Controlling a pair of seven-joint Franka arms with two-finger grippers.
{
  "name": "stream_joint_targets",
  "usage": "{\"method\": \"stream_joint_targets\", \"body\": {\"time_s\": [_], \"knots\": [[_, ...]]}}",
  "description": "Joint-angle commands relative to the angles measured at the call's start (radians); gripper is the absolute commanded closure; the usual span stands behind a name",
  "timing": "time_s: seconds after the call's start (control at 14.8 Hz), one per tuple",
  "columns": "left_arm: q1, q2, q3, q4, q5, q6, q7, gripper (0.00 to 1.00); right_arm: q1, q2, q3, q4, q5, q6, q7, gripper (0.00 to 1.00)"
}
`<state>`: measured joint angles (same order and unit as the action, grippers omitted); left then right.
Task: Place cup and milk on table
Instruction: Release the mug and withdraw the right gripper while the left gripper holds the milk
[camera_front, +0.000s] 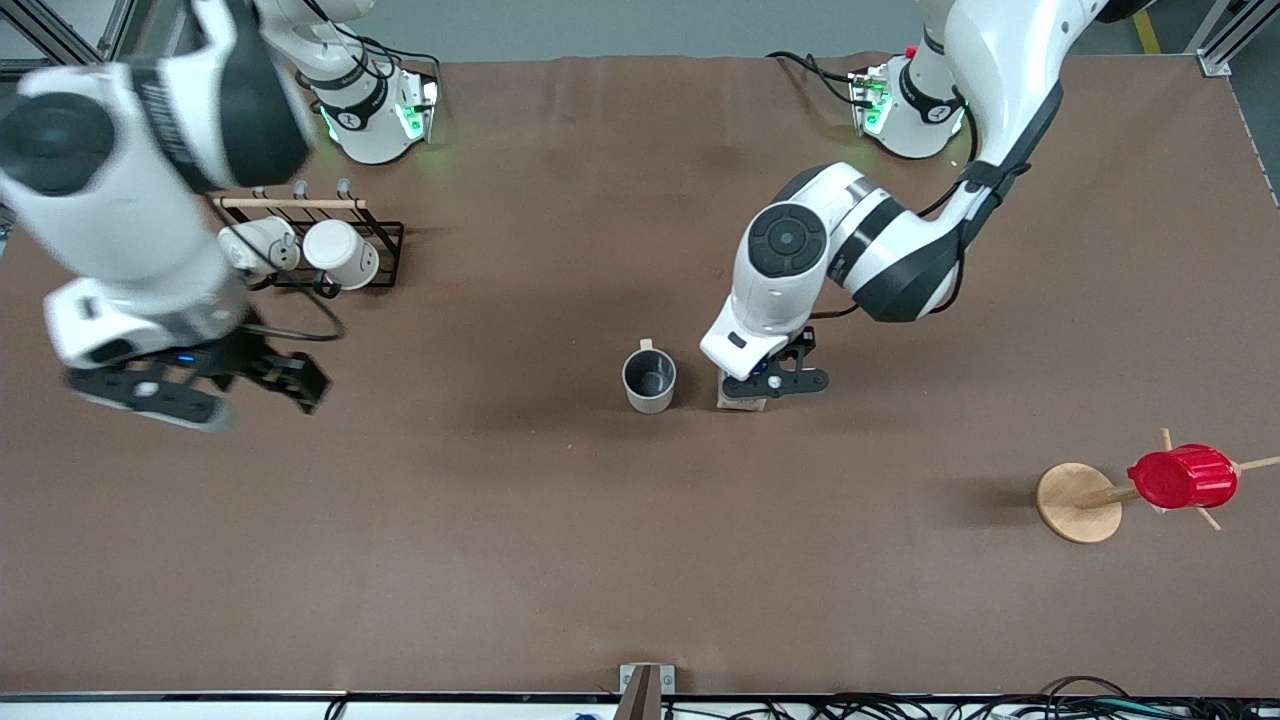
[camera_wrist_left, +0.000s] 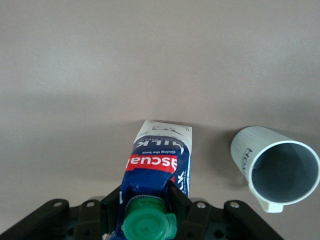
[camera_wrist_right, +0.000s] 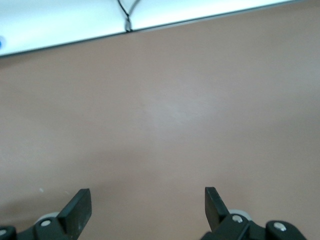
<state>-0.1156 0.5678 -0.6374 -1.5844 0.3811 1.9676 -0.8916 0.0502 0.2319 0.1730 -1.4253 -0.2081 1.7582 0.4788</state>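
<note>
The milk (camera_wrist_left: 161, 165), a small gable-top carton in white and dark blue with a red label band and a round green cap, is held above the table (camera_front: 560, 560) near its middle, just beside the cup (camera_front: 649, 380) toward the left arm's end. The left gripper (camera_front: 765, 385) is clamped on the carton's top, one finger on each side of the cap. The cup stands upright and apart from the carton: cream-white, faintly ribbed wall, grey smooth interior, small handle. Judgement: cup placed; milk still to be set down, release and withdrawal outstanding. The right gripper (camera_wrist_right: 147, 205) hangs over bare tabletop at the right arm's end, jaws spread and empty; that arm is moving. The table covering is matte brown, faintly creased.
</note>
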Motion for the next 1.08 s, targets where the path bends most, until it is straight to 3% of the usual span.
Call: {"method": "stream_joint_targets", "body": {"time_s": [0.0,0.27,0.54,1.02], "knots": [[-0.009,0.058,-0.031,0.078,0.032,-0.022,-0.042,1.00,0.000,-0.106,-0.131,-0.041,0.110,-0.075,-0.175,0.00],[-0.027,0.066,-0.035,0.075,0.032,-0.024,-0.064,1.00,-0.030,-0.158,-0.213,-0.044,0.183,-0.161,-0.209,0.00],[-0.022,0.069,-0.056,0.072,0.038,-0.024,-0.063,1.00,-0.101,-0.177,-0.211,-0.047,0.202,-0.184,-0.302,0.00],[-0.029,0.092,-0.054,0.077,0.090,-0.024,-0.066,1.00,-0.096,-0.175,-0.196,-0.044,0.274,-0.206,-0.313,0.00]]}}
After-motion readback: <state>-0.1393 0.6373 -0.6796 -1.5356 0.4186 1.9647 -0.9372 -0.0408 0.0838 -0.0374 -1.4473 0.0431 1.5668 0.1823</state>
